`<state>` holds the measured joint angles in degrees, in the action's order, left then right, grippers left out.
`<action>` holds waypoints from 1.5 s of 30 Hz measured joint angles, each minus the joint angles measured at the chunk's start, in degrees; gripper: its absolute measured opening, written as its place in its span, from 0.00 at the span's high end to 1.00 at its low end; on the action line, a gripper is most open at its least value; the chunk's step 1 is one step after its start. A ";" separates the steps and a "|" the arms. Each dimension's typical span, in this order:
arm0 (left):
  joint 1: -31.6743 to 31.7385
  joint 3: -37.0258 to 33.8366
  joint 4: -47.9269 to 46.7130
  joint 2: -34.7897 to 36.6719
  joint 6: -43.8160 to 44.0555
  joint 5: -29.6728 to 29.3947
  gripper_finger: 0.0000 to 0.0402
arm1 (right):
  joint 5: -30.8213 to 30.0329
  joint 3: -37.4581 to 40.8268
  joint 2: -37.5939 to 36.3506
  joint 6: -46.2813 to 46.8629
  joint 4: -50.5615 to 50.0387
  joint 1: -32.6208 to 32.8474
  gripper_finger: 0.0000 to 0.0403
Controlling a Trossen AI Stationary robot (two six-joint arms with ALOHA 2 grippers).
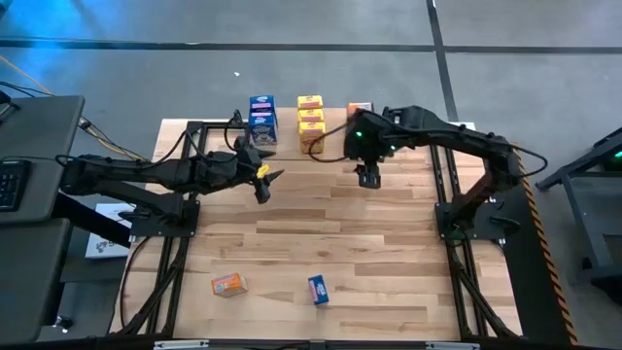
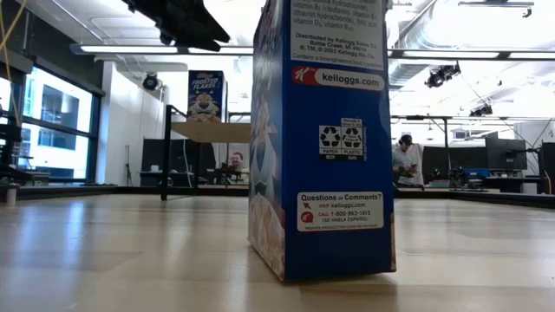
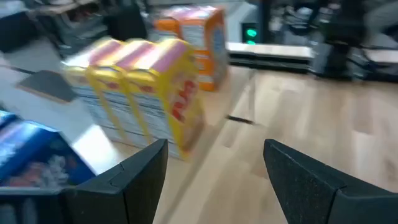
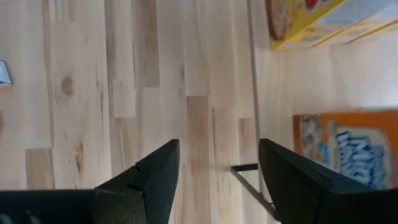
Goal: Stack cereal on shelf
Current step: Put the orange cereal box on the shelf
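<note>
Jaws of the left gripper (image 1: 266, 182) are seen parted and empty above the tabletop (image 1: 330, 243), just short of the shelf (image 1: 292, 146) edge. Just ahead of these jaws, blue cereal boxes (image 1: 262, 119) are stacked on the shelf, and a little to their right three yellow cereal boxes (image 1: 310, 119) are lined up side by side; in the left wrist view the yellow boxes (image 3: 146, 93) are seen directly ahead of the spread fingers (image 3: 134, 180), with orange boxes (image 3: 199, 43) behind them. Well behind the left jaws, near the tabletop's front edge, an orange box (image 1: 228, 284) is lying flat, and a blue box (image 1: 318, 289) is standing to its right. Jaws of the right gripper (image 1: 367, 175) are likewise spread with nothing between them, held over bare wood just beside the shelf; an orange box (image 4: 348, 149) on the shelf is seen close beside these jaws.
</note>
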<state>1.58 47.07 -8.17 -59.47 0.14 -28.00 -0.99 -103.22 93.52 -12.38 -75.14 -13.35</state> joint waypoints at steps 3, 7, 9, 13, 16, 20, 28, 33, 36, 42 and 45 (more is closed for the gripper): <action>-1.72 0.03 -2.83 0.39 3.65 2.78 0.37 | 0.00 6.63 -4.20 1.84 4.26 0.29 0.48; -4.43 0.02 -7.66 0.33 7.79 8.42 0.37 | -0.04 15.42 -9.65 4.46 10.31 0.29 0.48; -5.88 0.02 -10.05 0.36 8.77 10.49 0.37 | -0.07 19.60 -12.45 5.03 13.93 0.29 0.48; -9.07 0.02 -15.17 0.33 13.00 11.41 0.37 | -0.07 27.28 -16.90 7.47 21.07 0.29 0.48; -11.31 1.70 -22.79 0.29 18.07 11.45 0.37 | -0.07 31.98 -19.44 8.53 26.35 0.29 0.48; -14.45 6.11 -34.08 -0.13 26.58 11.43 0.37 | -0.09 35.79 -20.55 10.35 31.01 0.29 0.48; -22.31 11.72 -41.00 -0.10 38.11 11.41 0.37 | -0.22 38.49 -20.55 12.73 38.92 0.29 0.48; -26.69 11.90 -42.89 -0.19 44.83 11.40 0.37 | -0.20 38.49 -20.55 15.38 39.85 0.29 0.48; -29.23 11.89 -43.97 -1.13 48.84 11.43 0.37 | -0.17 38.49 -20.55 15.40 39.83 0.29 0.48; -34.18 11.89 -45.78 -4.07 56.56 13.07 0.37 | -0.03 38.49 -20.55 15.40 39.83 0.29 0.48; -36.46 11.89 -45.74 -6.07 59.55 14.46 0.37 | -0.02 38.49 -20.55 15.40 39.83 0.29 0.48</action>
<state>-34.88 58.96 -53.91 -65.54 59.69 -13.55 -1.02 -64.73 72.97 3.03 -35.31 -13.06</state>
